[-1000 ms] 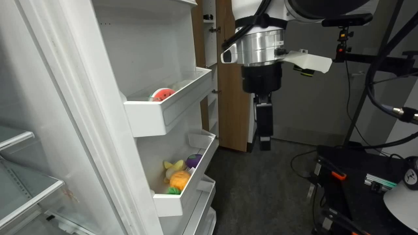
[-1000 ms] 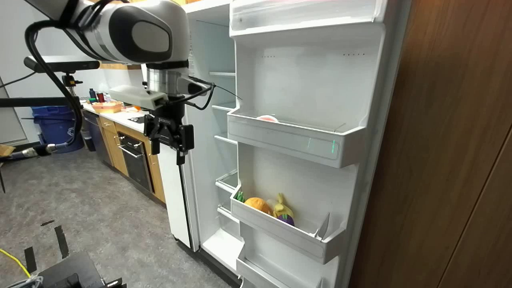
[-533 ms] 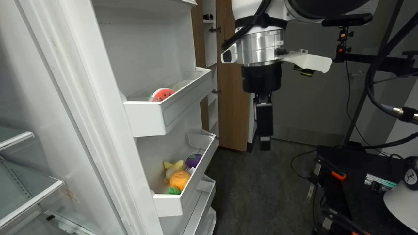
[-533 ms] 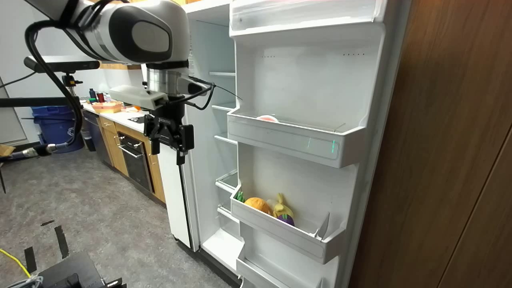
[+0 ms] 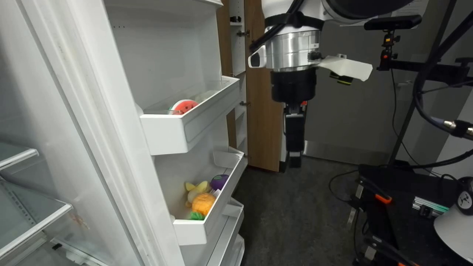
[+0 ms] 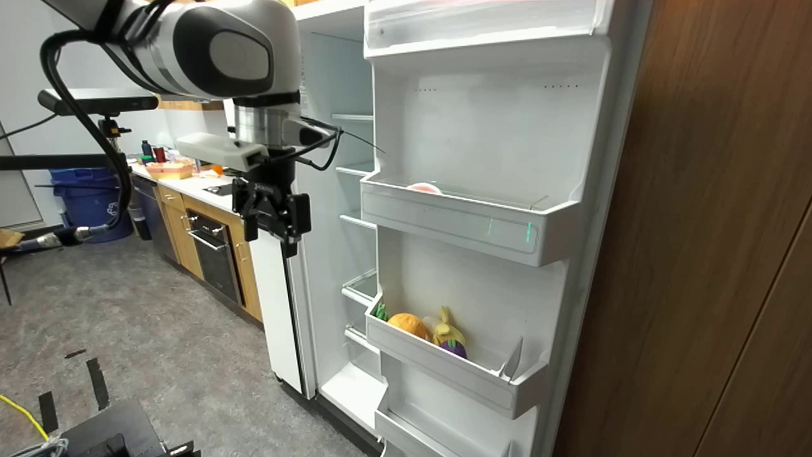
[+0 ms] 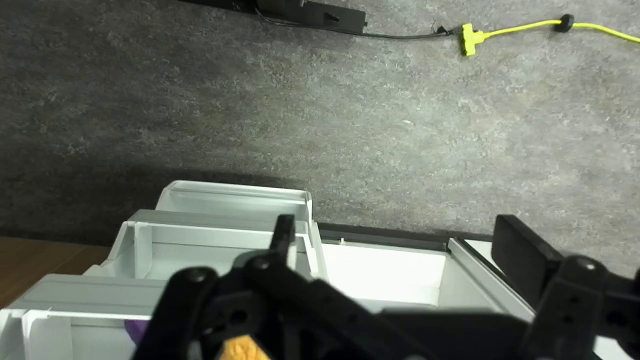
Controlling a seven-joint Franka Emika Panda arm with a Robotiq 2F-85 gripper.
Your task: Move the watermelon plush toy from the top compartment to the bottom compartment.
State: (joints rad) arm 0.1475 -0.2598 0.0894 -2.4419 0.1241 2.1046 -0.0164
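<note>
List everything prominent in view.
Tall fridge door: 1, white, open
Open plastic top compartment: 1, white, on door
Open plastic bottom compartment: 1, white, below
Wedge-like watermelon plush toy: 1, red, top compartment
Round fuzzy plush: 1, orange, bottom compartment
Leafy piece: 1, green, bottom compartment
Rounded toy: 1, purple, bottom compartment
Banana-like plush: 1, yellow, bottom compartment
Thin cable: 1, yellow, floor
Jointed robot arm: 1, white, near door
Jaws: 2, black, open, below arm

In an exterior view the floor (image 5: 281, 214) lies dim at lower centre; in the wrist view it is brightest rightward, the jaws blur low, the fridge (image 7: 385, 272) nearly washes out.
</note>
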